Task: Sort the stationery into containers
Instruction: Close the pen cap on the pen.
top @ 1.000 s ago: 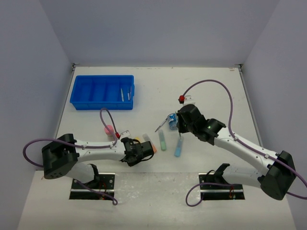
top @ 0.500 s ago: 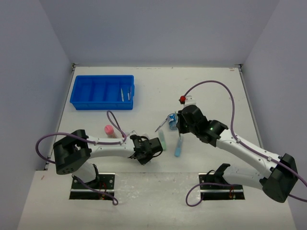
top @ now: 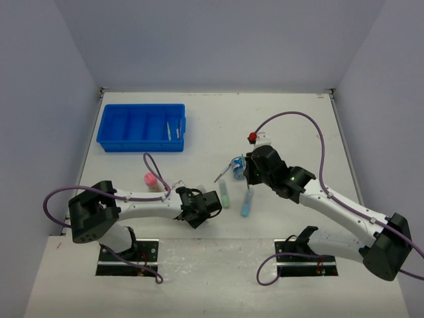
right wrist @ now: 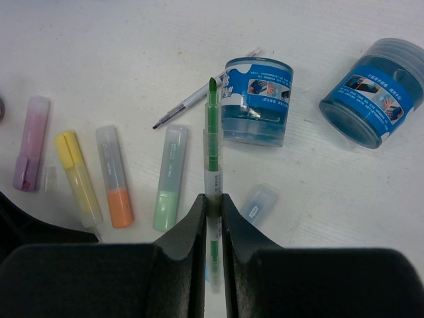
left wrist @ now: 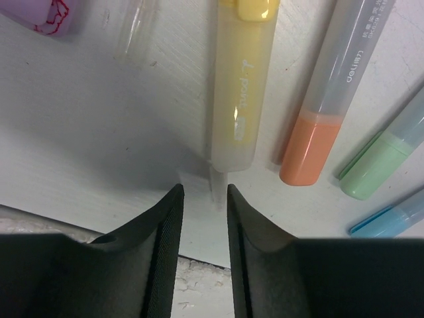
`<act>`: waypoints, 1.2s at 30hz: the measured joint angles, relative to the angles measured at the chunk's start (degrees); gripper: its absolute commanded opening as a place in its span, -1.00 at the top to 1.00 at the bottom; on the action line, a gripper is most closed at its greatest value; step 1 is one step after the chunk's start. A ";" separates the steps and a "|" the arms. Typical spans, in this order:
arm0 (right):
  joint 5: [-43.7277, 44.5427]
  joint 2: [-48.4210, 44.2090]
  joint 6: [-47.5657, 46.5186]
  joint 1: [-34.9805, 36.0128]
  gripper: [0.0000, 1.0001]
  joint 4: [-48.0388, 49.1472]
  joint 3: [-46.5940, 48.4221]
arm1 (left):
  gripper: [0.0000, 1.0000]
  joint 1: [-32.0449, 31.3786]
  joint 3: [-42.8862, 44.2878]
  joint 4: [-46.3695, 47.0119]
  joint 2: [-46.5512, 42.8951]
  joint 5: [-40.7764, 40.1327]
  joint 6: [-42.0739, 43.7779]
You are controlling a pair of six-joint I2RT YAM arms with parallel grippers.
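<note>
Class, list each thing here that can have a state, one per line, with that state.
Left claw, open, holding nothing.
Right claw, shut on the green pen.
Blue tray, holds two pens in one end compartment; the rest look empty.
Yellow marker, lying flat, ungripped.

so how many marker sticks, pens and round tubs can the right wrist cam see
marker sticks: 5
pens: 2, green pen in the right gripper, clear pen lying loose
round blue tubs: 2
total: 9
</note>
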 measured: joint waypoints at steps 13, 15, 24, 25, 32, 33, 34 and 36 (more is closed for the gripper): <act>-0.04 0.00 -0.09 0.00 1.00 0.09 0.00 | -0.47 -0.69 0.95 0.82 -0.44 -3.21 3.73; -0.04 0.00 -0.11 0.00 1.00 0.11 0.00 | -0.50 -0.86 2.62 1.15 -0.44 -4.57 5.95; -0.02 0.00 -0.49 0.00 1.00 0.07 0.00 | -0.83 -1.62 4.81 1.27 -4.86 -9.32 24.24; 0.04 -0.03 -0.47 0.00 1.00 0.06 0.00 | -0.87 -1.64 5.71 1.46 -5.72 -9.78 28.63; 1.43 -3.64 0.25 -1.43 1.00 -0.23 -1.14 | -0.87 -1.62 13.67 4.45 -8.90 -6.07 69.73; 1.83 -5.15 0.52 -2.22 1.00 -0.21 -1.71 | -0.87 -1.62 14.26 4.46 -8.70 -4.49 75.41; 2.23 -7.04 0.75 -3.09 1.00 -0.33 -2.45 | -0.89 -1.63 14.48 4.41 -8.35 -2.43 80.72; 3.38 -11.44 1.12 -5.00 1.00 -0.57 -3.85 | -0.94 -1.59 14.05 4.33 -7.15 2.27 90.12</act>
